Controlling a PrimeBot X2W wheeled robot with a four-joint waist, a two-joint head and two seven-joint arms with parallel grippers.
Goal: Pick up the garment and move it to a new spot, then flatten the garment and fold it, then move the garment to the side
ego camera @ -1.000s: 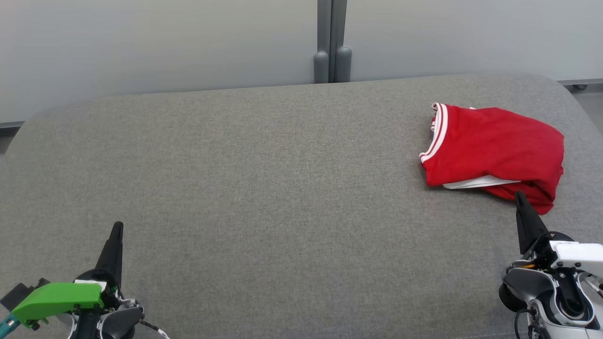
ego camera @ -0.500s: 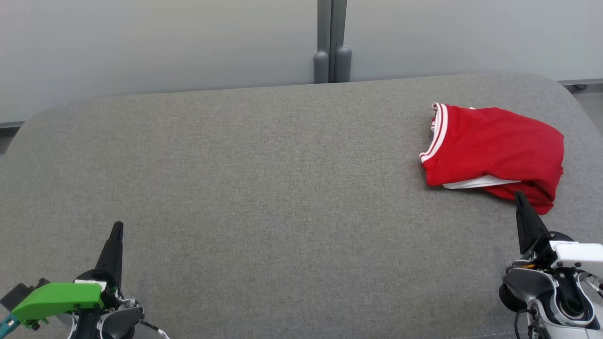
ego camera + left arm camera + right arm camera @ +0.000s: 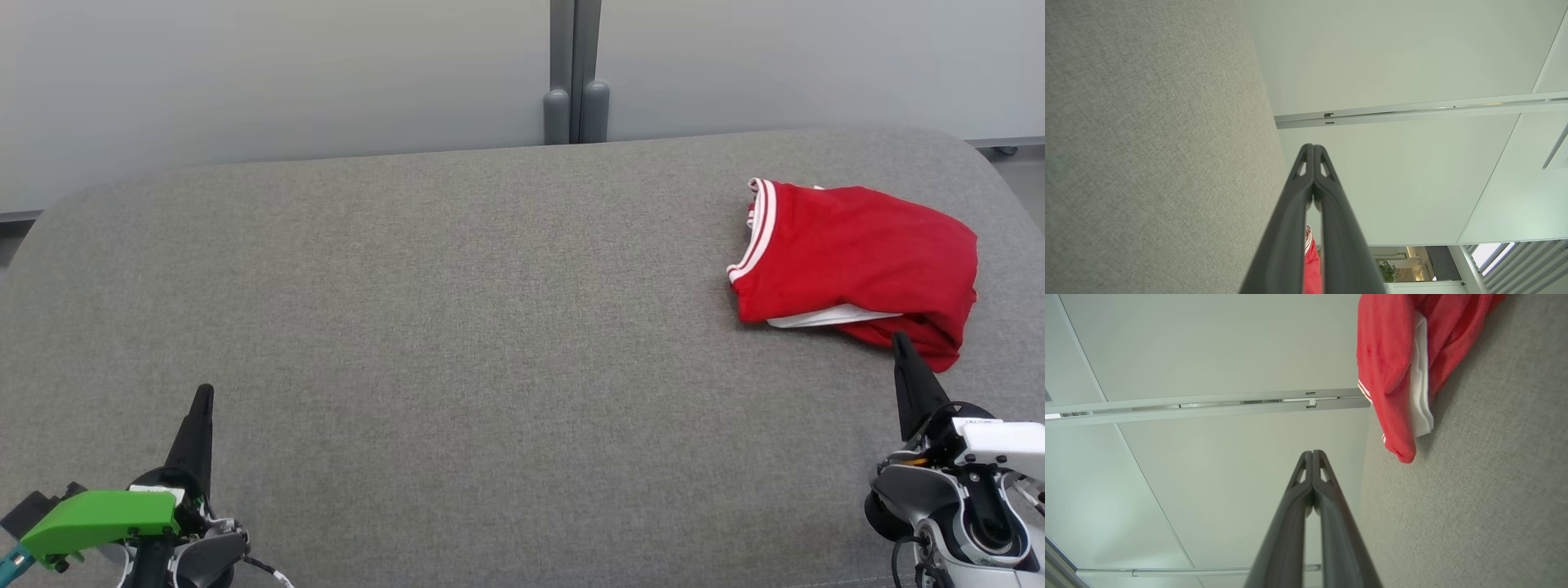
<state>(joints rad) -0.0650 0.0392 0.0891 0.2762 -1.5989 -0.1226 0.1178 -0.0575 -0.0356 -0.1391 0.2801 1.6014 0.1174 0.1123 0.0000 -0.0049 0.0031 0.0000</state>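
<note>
Nothing's moved in the last second. Red garment [image 3: 857, 261] sits far right on the counter [image 3: 490, 327], maybe folded, just beyond the right tool [image 3: 899, 339]; left tool [image 3: 205, 394] well away. Both pinched shut, empty.

Folded red garment [image 3: 857, 265], white-trimmed, at the far right

A wide grey fabric cushion [image 3: 457, 327] with rounded far corners spans the head view. Behind its far edge stand pale matte wall panels [image 3: 245, 73], joined by a grey post [image 3: 576, 73]. The left wrist view catches a potted plant [image 3: 1385, 270] and slatted blinds [image 3: 1515, 261], brightly lit.
</note>
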